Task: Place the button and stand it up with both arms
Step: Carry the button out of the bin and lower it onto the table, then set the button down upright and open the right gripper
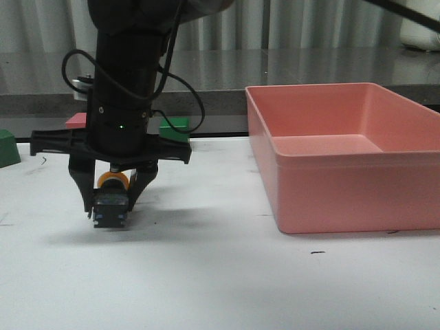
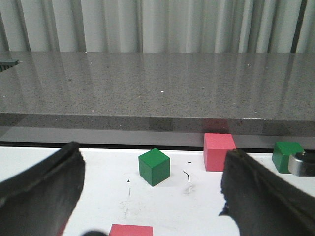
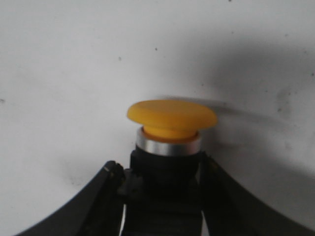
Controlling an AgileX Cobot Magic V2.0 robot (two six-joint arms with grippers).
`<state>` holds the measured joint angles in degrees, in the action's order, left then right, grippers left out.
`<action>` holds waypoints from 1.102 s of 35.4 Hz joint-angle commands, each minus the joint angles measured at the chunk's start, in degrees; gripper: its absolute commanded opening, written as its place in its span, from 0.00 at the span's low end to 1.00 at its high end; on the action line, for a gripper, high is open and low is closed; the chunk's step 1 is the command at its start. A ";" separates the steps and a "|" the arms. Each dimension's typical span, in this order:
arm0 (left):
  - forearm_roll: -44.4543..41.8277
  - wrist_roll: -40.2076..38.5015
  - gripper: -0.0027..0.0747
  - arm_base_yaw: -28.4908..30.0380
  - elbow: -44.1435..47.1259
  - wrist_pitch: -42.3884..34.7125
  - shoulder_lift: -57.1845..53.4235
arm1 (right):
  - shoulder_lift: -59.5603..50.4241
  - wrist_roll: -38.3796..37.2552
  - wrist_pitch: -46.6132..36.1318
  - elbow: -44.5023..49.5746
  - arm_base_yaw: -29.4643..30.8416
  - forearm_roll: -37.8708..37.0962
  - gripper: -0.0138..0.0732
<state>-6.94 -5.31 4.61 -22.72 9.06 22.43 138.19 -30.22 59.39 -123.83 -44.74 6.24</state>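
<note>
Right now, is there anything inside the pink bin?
No, the front view shows the pink bin with a bare floor; the button sits in the right gripper.

We see the button [image 1: 112,196] on its side in the right gripper, just over the left part of the white table: yellow mushroom cap at one end, silver ring next to it, dark boxy base at the other end.

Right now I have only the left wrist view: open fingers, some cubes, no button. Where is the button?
Observer: The right gripper holds the button, its fingers closed on the dark base.
Operator: Is it standing yet?
Observer: The front view shows the yellow cap behind the base, low over the white table. I cannot tell whether it touches.
Operator: Anything close to it?
Observer: A pink bin sits on the table to its right in the front view, well apart from it.
</note>
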 commanded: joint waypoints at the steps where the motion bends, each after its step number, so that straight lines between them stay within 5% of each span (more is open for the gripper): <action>1: 0.50 -0.57 0.74 -0.02 -2.14 -4.10 0.70 | -3.43 -0.47 -2.14 -2.01 -0.02 0.32 0.43; 39: 0.50 -0.57 0.74 -0.02 -2.14 -4.10 0.70 | -2.47 -0.47 -2.98 -2.22 -0.02 0.32 0.44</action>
<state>-6.94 -5.31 4.61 -22.72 9.16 22.43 139.48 -30.86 57.68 -124.08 -44.74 6.24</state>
